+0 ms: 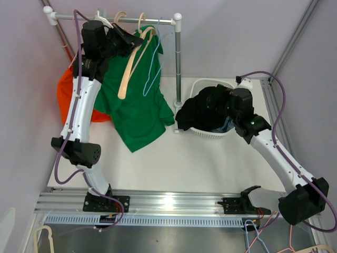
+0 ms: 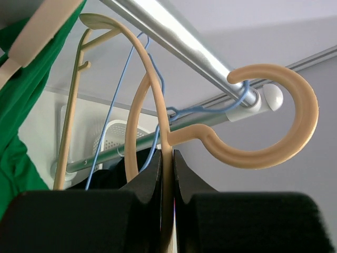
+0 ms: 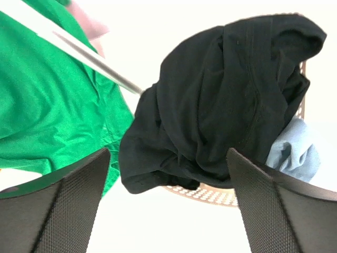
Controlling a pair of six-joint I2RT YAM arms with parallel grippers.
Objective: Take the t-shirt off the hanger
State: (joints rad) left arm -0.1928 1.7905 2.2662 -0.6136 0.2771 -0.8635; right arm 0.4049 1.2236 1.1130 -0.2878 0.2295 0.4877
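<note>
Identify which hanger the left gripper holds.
The beige plastic hanger with the round hook, pinched at its neck by the left gripper; the thin blue wire hanger and second beige hanger hang ungripped.

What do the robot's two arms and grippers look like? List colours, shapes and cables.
Both the left arm and right arm have white tubular links, bulky black joints and a purple cable looped alongside. The left gripper and right gripper are black, each with two flat fingers.

No lettering, label or number legible in any view; the left arm (image 1: 79,112) perhaps bears marks too small to read
</note>
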